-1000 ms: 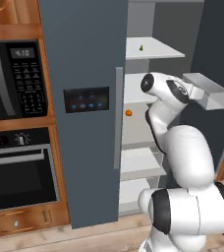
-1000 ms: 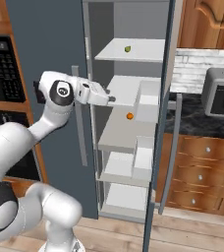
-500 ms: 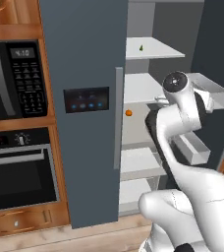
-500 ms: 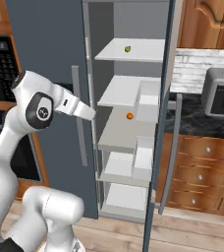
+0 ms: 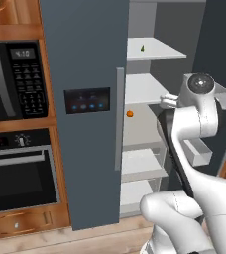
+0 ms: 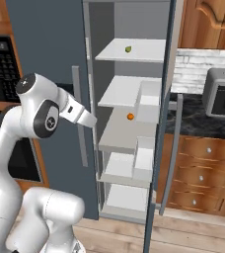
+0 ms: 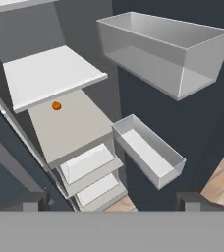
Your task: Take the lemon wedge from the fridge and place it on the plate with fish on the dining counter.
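Before the open fridge [image 5: 85, 59], the arm has swung back from the shelves, fingers [image 7: 192, 201] apart and empty, leaving the lemon wedge [image 6: 128, 49] untouched on the top shelf, still to be reached.

A home kitchen, plainly. Centre stage stands the tall slate-grey two-door fridge [image 5: 85, 114], its right door swung open on white shelves [image 6: 129, 91]; a black panel with blue lights [image 5: 87, 100] sits on the closed door beside a long pale grey handle [image 5: 119, 119]. Left of the fridge, set into warm wooden cabinets [image 5: 21, 225], there's a black microwave with a keypad [image 5: 16, 82] above a black wall oven [image 5: 21, 173]. Right of the fridge, more wooden cabinets with small knobs [image 6: 198, 178], a dark marble-look countertop [image 6: 193, 121] and a white brick backsplash [image 6: 196, 71]. Wood plank flooring [image 6: 183, 234] runs below the fridge.
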Tool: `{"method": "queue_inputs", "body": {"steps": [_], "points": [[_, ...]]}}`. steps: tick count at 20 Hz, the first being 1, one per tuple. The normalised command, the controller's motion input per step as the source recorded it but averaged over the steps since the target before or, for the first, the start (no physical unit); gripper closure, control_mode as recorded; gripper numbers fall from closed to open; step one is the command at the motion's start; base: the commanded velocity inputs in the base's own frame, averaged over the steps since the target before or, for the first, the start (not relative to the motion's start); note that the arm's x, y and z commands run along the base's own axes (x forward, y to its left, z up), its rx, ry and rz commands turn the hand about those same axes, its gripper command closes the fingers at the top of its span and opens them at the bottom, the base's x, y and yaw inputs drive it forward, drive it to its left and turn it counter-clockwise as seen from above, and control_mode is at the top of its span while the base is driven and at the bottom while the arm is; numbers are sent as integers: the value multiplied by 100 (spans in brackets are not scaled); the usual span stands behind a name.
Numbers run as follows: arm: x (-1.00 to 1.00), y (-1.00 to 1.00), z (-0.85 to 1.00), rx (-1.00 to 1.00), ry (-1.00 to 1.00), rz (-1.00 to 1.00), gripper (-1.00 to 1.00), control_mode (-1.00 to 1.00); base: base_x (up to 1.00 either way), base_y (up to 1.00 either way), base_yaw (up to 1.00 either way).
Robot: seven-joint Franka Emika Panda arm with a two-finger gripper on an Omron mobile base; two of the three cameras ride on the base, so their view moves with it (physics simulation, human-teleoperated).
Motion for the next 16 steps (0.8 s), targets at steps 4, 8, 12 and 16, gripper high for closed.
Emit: {"method": "queue_inputs", "body": {"steps": [4,8,12,16], "points": [[8,9,0,0,0,0,-100,-100,0,0,0],[17,8,-1,0,0,0,-100,-100,0,0,0],[20,0,-1,0,0,-2,-100,100,66,-5,-1],[0,0,0,0,0,0,-100,100,88,-18,2]]}}
